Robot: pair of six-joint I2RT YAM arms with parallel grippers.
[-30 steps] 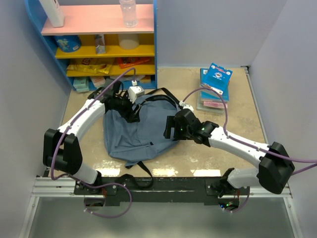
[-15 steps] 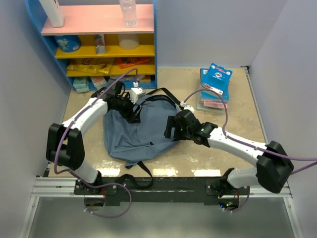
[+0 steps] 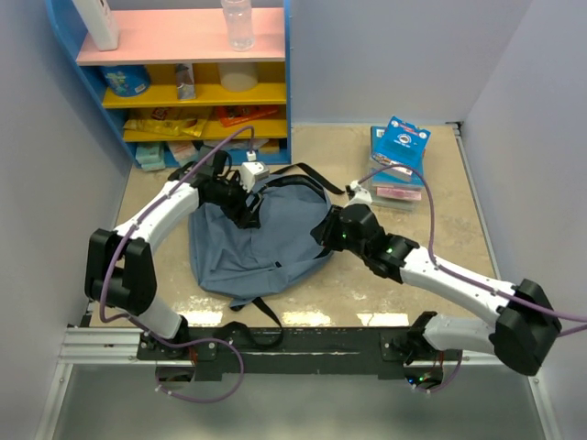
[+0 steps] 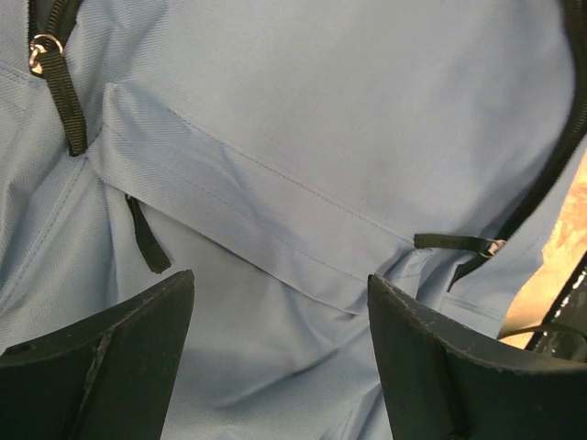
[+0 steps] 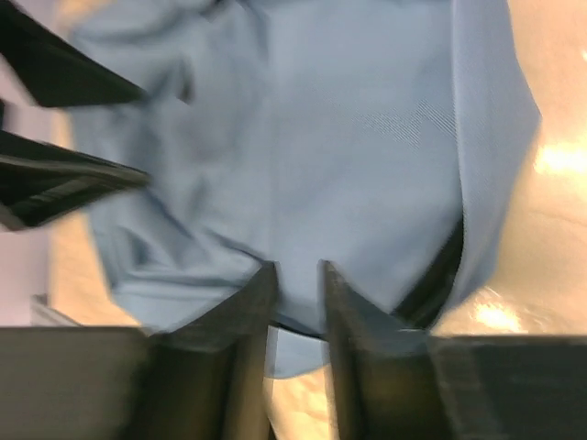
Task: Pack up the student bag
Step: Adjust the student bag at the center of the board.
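Observation:
The student bag (image 3: 248,252) lies flat in the middle of the table, slate-blue with black zippers and straps. My left gripper (image 3: 246,213) hovers over its upper left part, jaws wide open with only the bag's fabric (image 4: 303,137) beneath them (image 4: 280,302). My right gripper (image 3: 323,234) is at the bag's right edge. In the right wrist view its jaws (image 5: 295,275) stand close together with nothing pinched between them, the bag's blue fabric (image 5: 348,137) lying beyond them.
A blue shelf unit (image 3: 183,82) with snacks and a bottle (image 3: 237,23) stands at the back left. A stack of blue and pink books (image 3: 396,160) lies at the back right. Black bag straps (image 3: 298,172) trail toward the back.
My right gripper has closed from wide open at the bag's right edge, and its wrist has shifted right. The left gripper has stayed open over the bag.

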